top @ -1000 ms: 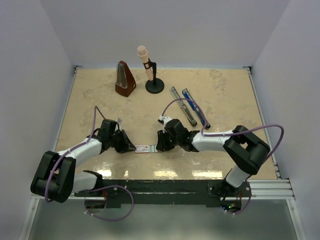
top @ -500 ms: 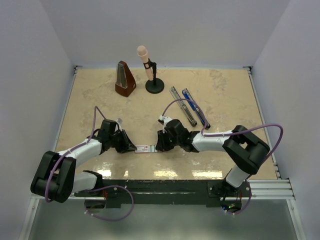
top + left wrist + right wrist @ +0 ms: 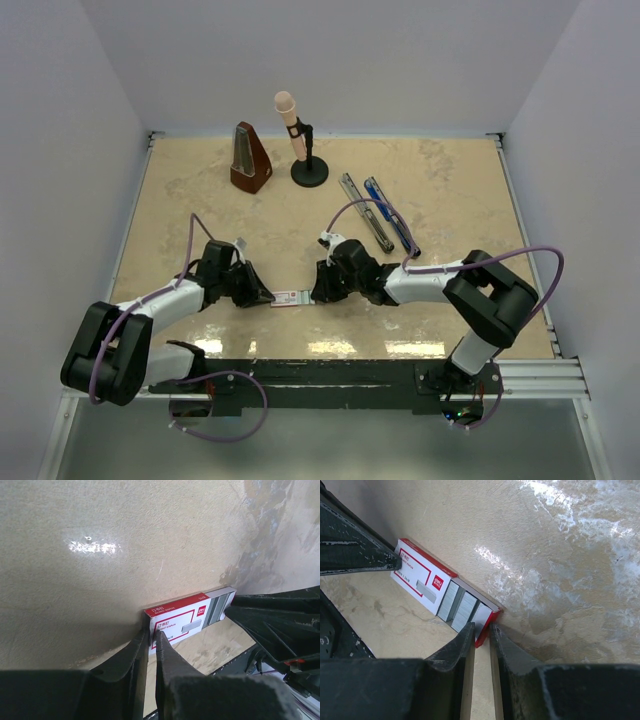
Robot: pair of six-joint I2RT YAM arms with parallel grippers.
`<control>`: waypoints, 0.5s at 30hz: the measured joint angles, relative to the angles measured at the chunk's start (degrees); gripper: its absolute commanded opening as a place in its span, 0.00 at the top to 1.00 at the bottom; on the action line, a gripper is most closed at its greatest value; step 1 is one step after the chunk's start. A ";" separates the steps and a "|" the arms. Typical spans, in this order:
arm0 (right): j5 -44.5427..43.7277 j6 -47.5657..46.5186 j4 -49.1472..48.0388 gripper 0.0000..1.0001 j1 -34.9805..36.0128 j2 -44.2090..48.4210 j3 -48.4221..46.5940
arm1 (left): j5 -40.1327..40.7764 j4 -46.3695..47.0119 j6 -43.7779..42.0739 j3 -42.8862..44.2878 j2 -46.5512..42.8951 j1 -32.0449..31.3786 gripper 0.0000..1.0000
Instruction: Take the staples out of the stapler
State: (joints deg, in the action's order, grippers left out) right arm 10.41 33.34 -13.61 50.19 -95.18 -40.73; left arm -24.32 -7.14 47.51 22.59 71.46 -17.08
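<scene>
pinching the box (image 3: 176, 621) at its left end, left claw (image 3: 150, 636) is clamped shut on it. staples (image 3: 462, 609) sit in its part-out tray. right claw (image 3: 481, 630) nips the tray end; best slide straight, flat on counter (image 3: 200, 190). stapler (image 3: 382, 215) lies back right, well apart.

The beige marbled table (image 3: 450, 190) carries a brown metronome (image 3: 249, 160) and a pink microphone (image 3: 300, 145) at the far side. A stapler (image 3: 386, 213) lies open to their right. Near the middle lies a white box (image 3: 290, 297), its tray of staples (image 3: 462, 609) slid out.
</scene>
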 measured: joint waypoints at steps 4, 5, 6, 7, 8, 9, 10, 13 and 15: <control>0.11 0.83 -1.11 0.80 -0.02 0.00 0.59 | 0.02 0.24 0.09 0.00 0.02 -0.44 0.85; 0.11 1.09 -1.33 0.80 -0.02 0.00 0.68 | 0.02 0.26 0.13 0.00 0.04 -0.57 0.85; 0.13 1.27 -1.44 0.80 0.00 -0.02 0.72 | 0.02 0.28 0.26 0.00 0.11 -0.72 0.85; 0.13 1.46 -1.49 0.80 0.00 -0.02 0.74 | 0.02 0.31 0.44 0.00 0.13 -0.87 0.85; 0.11 1.64 -1.53 0.80 0.00 -0.02 0.76 | 0.04 0.33 0.52 0.00 0.15 -1.01 0.85; 0.13 1.79 -1.62 0.80 0.02 -0.02 0.79 | 0.04 0.39 0.79 0.00 0.15 -1.09 0.85; 0.13 1.92 -1.70 0.80 0.07 -0.02 0.81 | 0.02 0.48 1.01 0.00 0.17 -1.22 0.85; 0.15 2.54 -2.03 0.80 0.31 -0.02 0.81 | 0.02 0.90 1.46 0.00 0.37 -1.81 0.85; 0.24 2.91 -2.38 0.80 0.48 -0.02 0.87 | 0.00 1.29 1.55 0.00 0.68 -2.19 0.85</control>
State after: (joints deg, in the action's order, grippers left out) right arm 10.66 36.25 -15.99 50.68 -95.20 -39.86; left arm -24.32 -5.85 49.06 22.59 72.14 -19.27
